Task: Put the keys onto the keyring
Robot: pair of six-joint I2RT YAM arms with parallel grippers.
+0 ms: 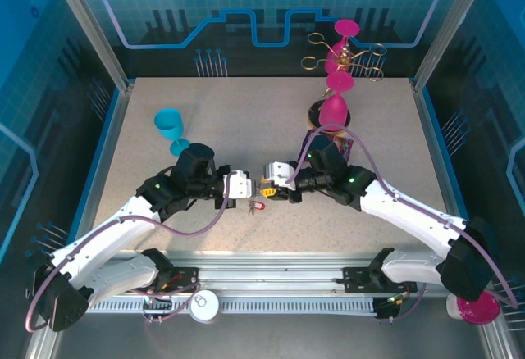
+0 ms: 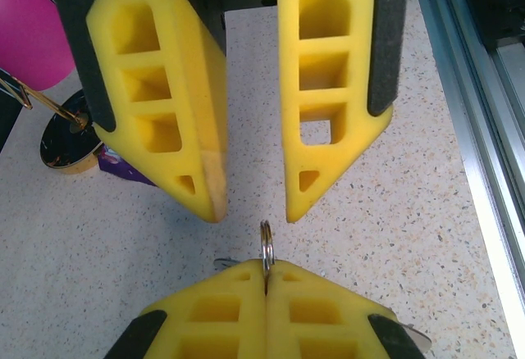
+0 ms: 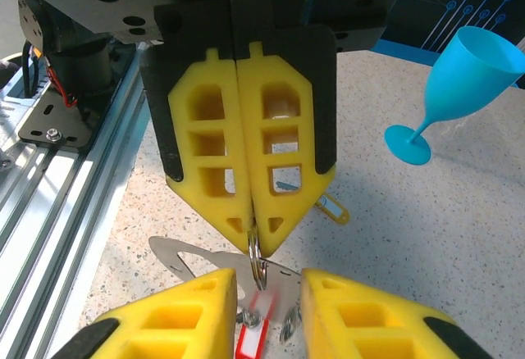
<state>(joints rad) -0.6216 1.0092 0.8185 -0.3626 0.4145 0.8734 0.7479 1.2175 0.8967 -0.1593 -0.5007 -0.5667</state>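
Left hand [image 2: 265, 281] pinches the silver ring [image 2: 266, 243] upright; the right hand [image 2: 256, 209], jaws apart, should close squarely over it.

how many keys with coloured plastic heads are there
2: yellow-headed metal key on the table beside the left gripper; red-headed metal key between the open fingers of the right gripper. More may be hidden.

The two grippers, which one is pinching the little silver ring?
The left gripper: its pads close on the ring; the right gripper stands open.
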